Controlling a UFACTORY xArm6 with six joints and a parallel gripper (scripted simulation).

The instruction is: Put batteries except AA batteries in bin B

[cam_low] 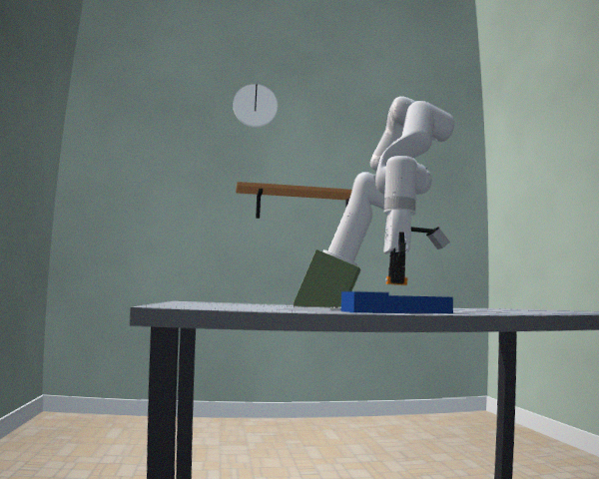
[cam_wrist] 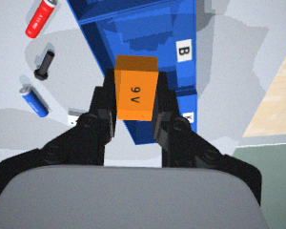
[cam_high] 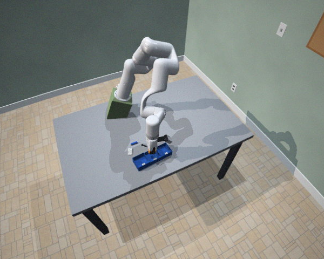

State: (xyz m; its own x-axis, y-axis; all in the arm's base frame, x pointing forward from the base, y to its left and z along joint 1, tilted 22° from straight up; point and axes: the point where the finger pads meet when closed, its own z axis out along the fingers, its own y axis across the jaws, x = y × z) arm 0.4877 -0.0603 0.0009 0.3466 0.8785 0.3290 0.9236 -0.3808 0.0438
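My gripper (cam_wrist: pixel 135 85) (cam_high: pixel 151 150) (cam_low: pixel 396 276) is shut on an orange block battery marked 9V (cam_wrist: pixel 135 91) (cam_low: pixel 388 280). It holds the battery a little above the long blue bin (cam_wrist: pixel 187 72) (cam_high: pixel 140 166) (cam_low: pixel 423 303), over the compartment with the label B (cam_wrist: pixel 183 51). On the table beside the bin lie a red cylinder battery (cam_wrist: pixel 40 18) and a blue cylinder battery (cam_wrist: pixel 34 101) (cam_high: pixel 133 143). The orange battery hangs clear of the bin's walls.
A black bolt (cam_wrist: pixel 45 64) (cam_high: pixel 143 145) lies between the red and blue batteries. A white domino (cam_high: pixel 129 151) lies left of the bin. The arm's green base block (cam_high: pixel 119 107) (cam_low: pixel 324 280) stands at the back of the grey table (cam_high: pixel 86 144) (cam_low: pixel 238 314).
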